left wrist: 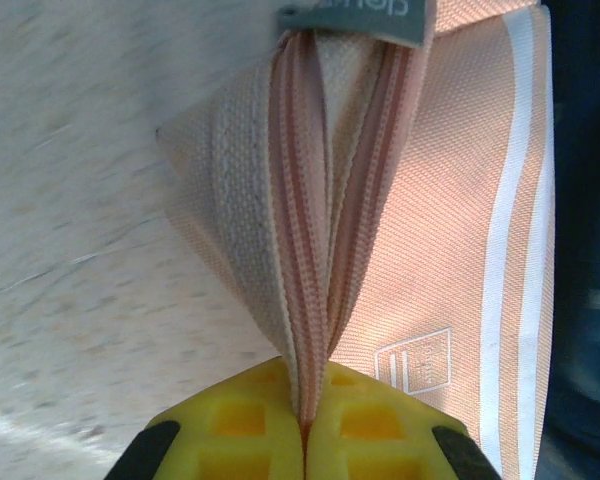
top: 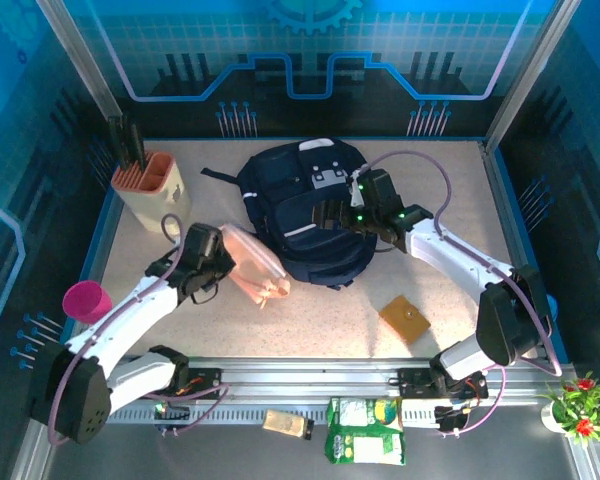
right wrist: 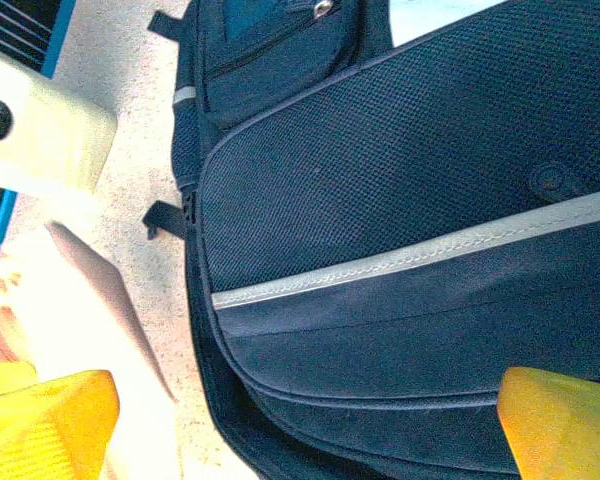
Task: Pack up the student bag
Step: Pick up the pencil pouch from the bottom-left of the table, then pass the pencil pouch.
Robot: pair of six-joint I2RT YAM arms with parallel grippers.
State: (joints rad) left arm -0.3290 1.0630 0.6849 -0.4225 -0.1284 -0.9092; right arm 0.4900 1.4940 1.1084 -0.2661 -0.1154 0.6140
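Note:
The student bag (top: 305,215), a dark navy backpack with pale piping, lies flat in the middle of the table. Beside its left edge lies a peach-pink zip pouch (top: 255,262). My left gripper (top: 223,262) is shut on the pouch's edge. In the left wrist view the yellow fingers (left wrist: 245,420) pinch the zip seam of the pouch (left wrist: 450,200), and the gripper (left wrist: 305,410) has no gap. My right gripper (top: 348,213) hovers over the bag's front panel. It is open (right wrist: 305,425), its yellow fingers (right wrist: 50,425) wide apart above the bag (right wrist: 400,180), holding nothing.
A cream holder (top: 150,185) with dark tools stands at the back left. A pink cup (top: 87,300) sits at the left edge. A brown square wallet (top: 405,318) lies front right. A green packet (top: 365,430) and a small tan item (top: 288,424) lie beyond the front rail.

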